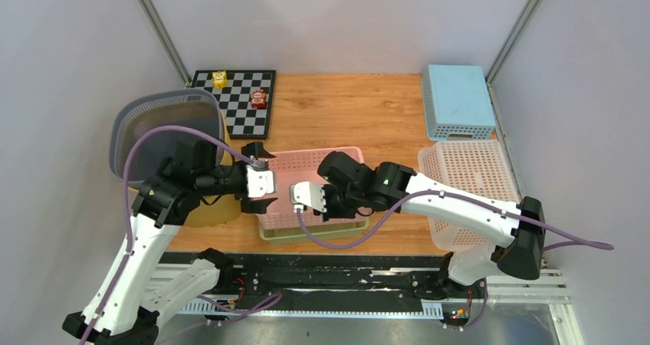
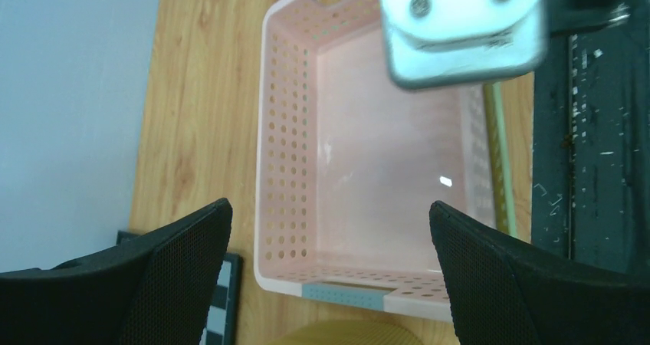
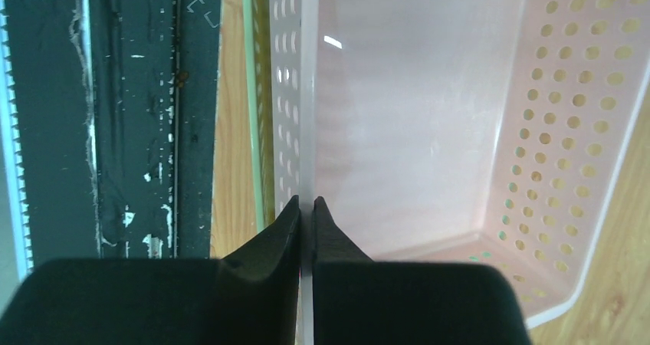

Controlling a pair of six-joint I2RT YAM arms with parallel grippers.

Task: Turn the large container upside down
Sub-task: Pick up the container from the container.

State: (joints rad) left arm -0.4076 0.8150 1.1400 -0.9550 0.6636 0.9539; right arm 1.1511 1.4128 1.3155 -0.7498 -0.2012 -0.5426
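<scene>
1. black base rail (image 1: 329, 272) along the near edge of the wooden table (image 1: 360, 107); both arms rise from it.
2. right gripper (image 3: 305, 215) is clamped on the near wall of the pink perforated basket (image 3: 429, 130). one finger is outside and one inside, with the thin rim pinched between them.
3. pink perforated basket sits mid-table between the two arms, opening up, not inverted. its smooth floor shows in both wrist views.
4. green tray (image 1: 306, 234) rim shows under and just beside the basket's near side. how far it runs under the basket cannot be told.
5. left gripper (image 2: 328, 205) hovers over the basket's left end, jaws spread wide and grasping nothing. the fingers do not touch the rim.
6. grey mesh basket (image 1: 165, 126) stands behind the left arm, upright on top of a yellow round container (image 1: 207, 211).
7. white perforated basket (image 1: 467, 180) is at the right edge, partly under the right arm.
8. chessboard (image 1: 238, 103) lies far left, with a yellow toy (image 1: 219, 78) and a red toy (image 1: 258, 98) on it, apart from each other.
9. light-blue basket (image 1: 457, 96) is far right, bottom side up, just behind the white one.
</scene>
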